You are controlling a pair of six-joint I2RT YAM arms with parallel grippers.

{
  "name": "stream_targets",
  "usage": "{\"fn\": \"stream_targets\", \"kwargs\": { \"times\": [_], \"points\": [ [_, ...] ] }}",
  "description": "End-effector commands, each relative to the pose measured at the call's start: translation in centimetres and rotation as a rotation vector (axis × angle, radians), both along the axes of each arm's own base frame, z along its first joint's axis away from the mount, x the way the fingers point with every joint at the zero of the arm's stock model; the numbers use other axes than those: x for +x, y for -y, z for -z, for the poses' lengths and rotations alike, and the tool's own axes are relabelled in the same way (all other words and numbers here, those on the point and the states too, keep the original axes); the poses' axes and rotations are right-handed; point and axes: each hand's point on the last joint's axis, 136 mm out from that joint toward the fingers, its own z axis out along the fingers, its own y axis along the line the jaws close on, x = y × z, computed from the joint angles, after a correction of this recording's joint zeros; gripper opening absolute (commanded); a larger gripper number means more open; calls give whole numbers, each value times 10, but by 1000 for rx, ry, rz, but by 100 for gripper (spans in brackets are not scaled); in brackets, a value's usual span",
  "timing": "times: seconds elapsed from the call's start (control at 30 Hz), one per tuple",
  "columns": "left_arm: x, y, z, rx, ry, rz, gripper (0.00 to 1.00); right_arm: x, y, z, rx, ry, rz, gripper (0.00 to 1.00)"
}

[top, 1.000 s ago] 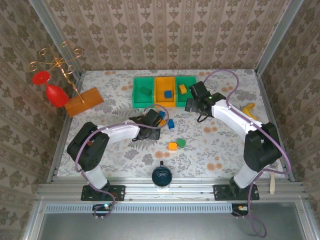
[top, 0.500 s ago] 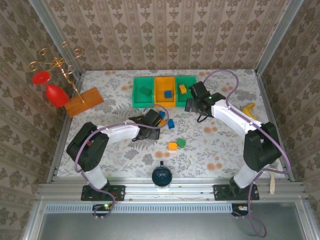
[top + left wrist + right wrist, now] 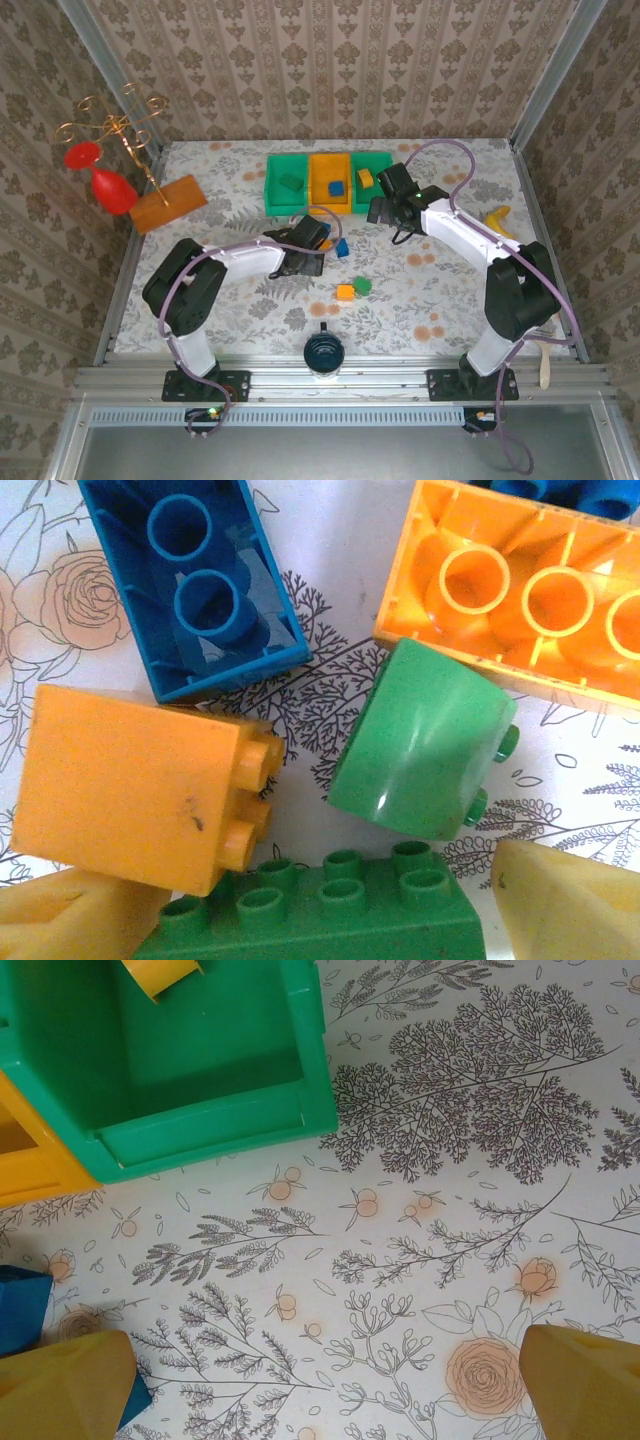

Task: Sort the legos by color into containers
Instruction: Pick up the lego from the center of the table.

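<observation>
- Left gripper (image 3: 318,910): we find the jaws spread wide, low over a huddle of legos (image 3: 425,745) at mid-table, with nothing clamped.
- Between its fingers (image 3: 60,920): a green studded brick (image 3: 330,915), an orange brick (image 3: 130,790) on its side just beside it, a rounded green brick (image 3: 440,720), an upturned blue brick (image 3: 200,590) and an upturned orange-yellow brick (image 3: 520,600).
- Right gripper (image 3: 325,1385): the jaws are fully wide and empty, over the bare flowered cloth (image 3: 450,1160) just near of the right green bin (image 3: 200,1070).
- Containers (image 3: 330,157): three joined bins at the far middle of the table.
- The left green bin (image 3: 275,195) holds a dark green brick (image 3: 291,182).
- The orange bin (image 3: 322,200) holds a small blue brick (image 3: 336,187).
- The right green bin holds a yellow piece (image 3: 366,178).
- Loose legos: a blue one (image 3: 342,247) lies just right of the left gripper. Nearer, a small orange brick (image 3: 345,292) and a round green piece (image 3: 362,286) lie side by side.
- Elsewhere: a wooden block (image 3: 168,204) lies far left and a banana (image 3: 500,222) lies at the right.
</observation>
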Motion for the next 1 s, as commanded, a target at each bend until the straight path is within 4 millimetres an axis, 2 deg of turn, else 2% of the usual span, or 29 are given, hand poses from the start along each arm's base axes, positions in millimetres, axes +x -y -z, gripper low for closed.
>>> {"fn": "stream_targets", "kwargs": {
  "times": [0.0,0.07,0.33,0.57,0.73,0.87,0.97],
  "points": [
    [5,0,1,6,-4,2,83,-2,-1,9,17,-19,18,100],
    [3,-2,1,5,-8,0,82,-2,0,9,17,-18,20,100],
    [-6,-9,2,9,-17,-5,67,-3,-1,10,24,-16,21,100],
    [-13,-14,-12,-14,2,-8,65,-4,-2,9,31,-14,20,100],
    [-17,-20,-35,-27,41,-14,65,-6,-1,7,36,-3,23,100],
    [-12,-27,-64,-47,119,-26,65,-9,0,6,41,-1,27,100],
    [-2,-30,-88,-69,190,-32,64,-10,0,7,43,-1,27,100]
  ]
}}
